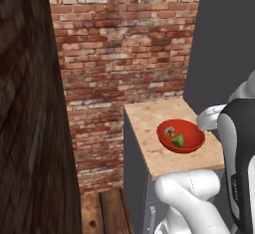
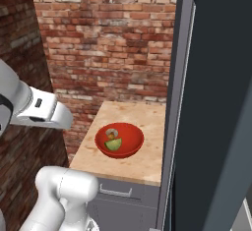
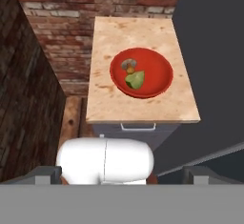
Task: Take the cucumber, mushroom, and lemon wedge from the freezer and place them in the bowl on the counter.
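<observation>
The tool (image 3: 122,175) is drawn back and raised above the near end of the surface (image 3: 143,37), its two dark fingertips (image 3: 47,174) standing at their widest with nothing between them. It holds nothing.

Ahead of the tool and below it, the red bowl (image 3: 159,77) sits on the surface, roughly central, a little nearer the tool's end than the brick wall (image 3: 71,8) beyond. Inside the bowl, the lemon wedge (image 3: 135,80) lies on the side closest to the tool, pale yellow-green with its curved rind showing. Just beyond it, touching or nearly touching, is the mushroom (image 3: 128,66) with its pale grey cap and orange-brown stem. In the left base view the same two pieces lie together in the bowl (image 1: 191,139), the wedge (image 1: 178,140) and the mushroom (image 1: 170,130); the right base view shows them likewise, wedge (image 2: 113,145) and mushroom (image 2: 111,134) in the bowl (image 2: 130,141). I cannot make out a cucumber among them.

To the tool's right rises the dark slate freezer (image 3: 209,51), flush against the surface's edge. Under the surface, facing the tool, is a grey drawer with a metal handle (image 3: 138,127).
</observation>
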